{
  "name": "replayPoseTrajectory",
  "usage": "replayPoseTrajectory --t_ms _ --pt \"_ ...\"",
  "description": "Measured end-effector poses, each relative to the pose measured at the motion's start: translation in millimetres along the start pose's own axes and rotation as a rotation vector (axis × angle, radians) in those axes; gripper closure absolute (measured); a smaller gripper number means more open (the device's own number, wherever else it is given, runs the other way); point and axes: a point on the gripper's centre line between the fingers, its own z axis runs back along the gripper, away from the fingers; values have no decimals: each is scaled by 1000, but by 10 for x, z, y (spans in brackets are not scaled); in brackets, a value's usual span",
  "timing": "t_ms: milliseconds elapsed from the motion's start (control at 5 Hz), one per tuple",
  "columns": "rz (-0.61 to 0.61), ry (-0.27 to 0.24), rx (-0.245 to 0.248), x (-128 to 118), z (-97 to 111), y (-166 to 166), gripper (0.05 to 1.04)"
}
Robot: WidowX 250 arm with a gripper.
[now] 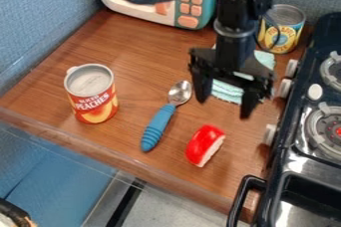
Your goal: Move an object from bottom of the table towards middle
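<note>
Black handle (245, 186) of the toy stove (293, 161) is the closest bit, poking out at the near right, and just past it on the table (80, 37) sits what I'd guess is the piece to move: a red block (201, 143) with a white side, near edge, right of the spoon (158, 124). The claw (224, 107) is spread wide with nothing between its fingers, a little farther back than the block.

So what could bite us? Biggest worry for me is the spoon. Its bowl is right beside the left-hand finger, so a sloppy drop or sideways sweep could clip it and spin it. The block's top looks rounded and glossy, so a high or off-centre pinch might squirt it out toward the near edge. Swing too far right and you're into the stove knobs (284, 88). Also the cloth (228, 91) under the claw could get snagged if the tips drag; can't really make out its full outline behind the arm.

Texture-wise: warm wood-grain top, smooth shiny red skin against a flat pale face, ribbed blue grip on the spoon with a polished metal oval. The orange-red can (92, 94) at left and the yellow can (281, 29) far right are plain ridged-lid cylinders.
</note>
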Motion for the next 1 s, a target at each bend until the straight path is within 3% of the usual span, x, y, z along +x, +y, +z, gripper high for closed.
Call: replayPoseTrajectory --t_ms 400,800,1000 --pt "-39 60 42 -349 -169 108 85" --pt "-24 81 99 -403 -332 277 85" --pt "-48 98 104 -439 -429 202 85"
